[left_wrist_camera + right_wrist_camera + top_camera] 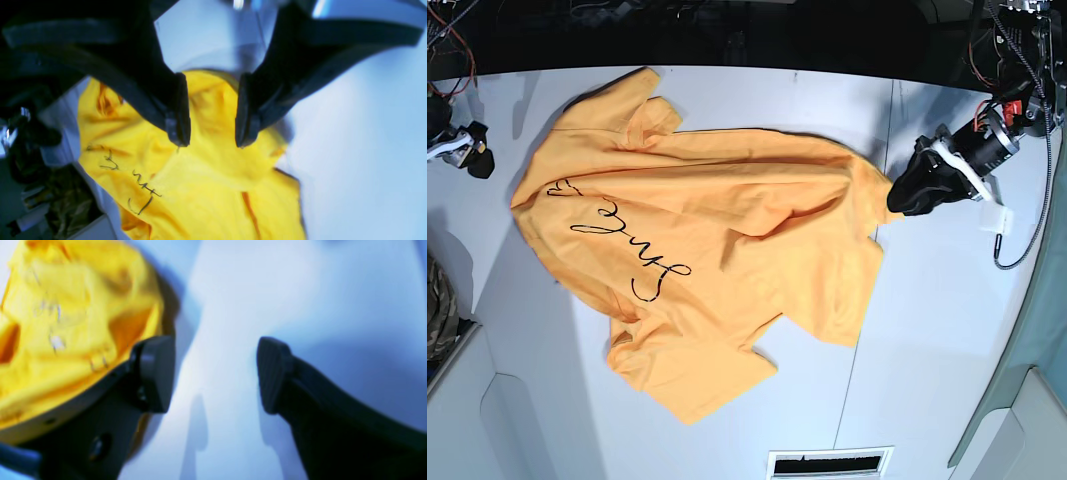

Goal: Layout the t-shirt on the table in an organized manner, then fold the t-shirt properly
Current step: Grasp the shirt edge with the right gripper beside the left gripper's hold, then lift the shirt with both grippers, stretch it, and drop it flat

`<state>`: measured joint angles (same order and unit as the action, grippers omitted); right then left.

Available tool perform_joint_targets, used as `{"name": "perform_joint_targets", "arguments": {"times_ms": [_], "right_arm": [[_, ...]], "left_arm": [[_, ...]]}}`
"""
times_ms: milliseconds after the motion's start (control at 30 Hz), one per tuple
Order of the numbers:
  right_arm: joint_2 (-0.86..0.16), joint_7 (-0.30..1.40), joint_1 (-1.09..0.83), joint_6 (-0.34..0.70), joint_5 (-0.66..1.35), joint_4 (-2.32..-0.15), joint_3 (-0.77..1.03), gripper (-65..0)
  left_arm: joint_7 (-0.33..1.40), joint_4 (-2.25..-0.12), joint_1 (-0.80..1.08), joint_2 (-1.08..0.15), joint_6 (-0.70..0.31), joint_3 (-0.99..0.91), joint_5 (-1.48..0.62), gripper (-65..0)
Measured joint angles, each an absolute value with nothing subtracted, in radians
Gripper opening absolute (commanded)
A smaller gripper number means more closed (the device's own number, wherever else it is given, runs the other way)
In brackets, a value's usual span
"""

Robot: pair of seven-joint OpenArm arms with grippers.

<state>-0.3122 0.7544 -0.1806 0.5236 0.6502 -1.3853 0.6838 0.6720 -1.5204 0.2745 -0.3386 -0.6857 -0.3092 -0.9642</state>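
Now the t-shirt [727,250] lies spread but rumpled across the middle of the white bench [927,380], lettered side up, with the black cursive lettering [632,245] and a small heart outline [560,186] toward the base view's left. One sleeve [622,110] points to the far edge and another part of the cloth [692,375] reaches toward the near edge, with folds running across the body of the shirt.

On the base view's right, the left gripper [899,200] hovers above the shirt's right-hand edge, where the cloth draws up into a small peak just beside its tip. From the left wrist view its jaws stand apart, with yellow cloth lying beneath and between them; the left gripper [211,143] has nothing pinched in it, and the lettering shows below and to the left.

At the far left of the base view only a small dark part of the right arm [462,145] shows, off the shirt. In the right wrist view the right gripper [215,376] is wide apart over bare bench, with the crumpled shirt [66,323] bunched just beside one finger [156,373] and nothing held between the two
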Motion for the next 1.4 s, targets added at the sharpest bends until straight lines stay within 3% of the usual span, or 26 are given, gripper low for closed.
{"name": "perform_joint_targets", "arguments": {"times_ms": [133, 200, 333, 467, 567, 767, 1067, 1400], "right_arm": [[-0.279, 0.707, -0.252, 0.525, 0.656, -1.383, 0.637, -26.8], [-0.262, 0.696, -0.260, 0.525, 0.659, -1.384, 0.611, -26.8], [-0.215, 0.669, -0.257, 0.527, 0.655, -1.388, 0.550, -26.8], [-0.171, 0.651, -0.255, 0.535, 0.661, -1.393, 0.499, -26.8], [-0.150, 0.647, -0.255, 0.535, 0.656, -1.394, 0.477, -26.8], [-0.158, 0.673, -0.293, 0.559, 0.681, -1.397, 0.471, -26.8], [-0.248, 0.727, -0.438, 0.580, 0.763, -1.468, 0.474, -26.8], [-0.200, 0.726, -0.438, 0.580, 0.779, -1.481, 0.429, -26.8]], "left_arm": [[0.681, -1.520, 0.278, -0.340, -0.686, -0.296, -0.958, -38.1], [0.680, -1.520, 0.279, -0.339, -0.686, -0.271, -0.943, -34.5], [0.613, -1.518, 0.278, -0.335, -0.687, -0.199, -0.747, -31.7], [0.530, -1.481, 0.277, -0.334, -0.577, -0.178, -0.646, -31.7], [0.552, -1.458, 0.277, -0.335, -0.578, -0.178, -0.645, -31.7], [0.579, -1.432, 0.277, -0.330, -0.577, -0.178, -0.646, -31.7], [0.584, -1.432, 0.277, -0.330, -0.577, -0.179, -0.654, -31.7], [0.582, -1.432, 0.277, -0.281, -0.577, -0.181, -0.672, -31.7]]}}
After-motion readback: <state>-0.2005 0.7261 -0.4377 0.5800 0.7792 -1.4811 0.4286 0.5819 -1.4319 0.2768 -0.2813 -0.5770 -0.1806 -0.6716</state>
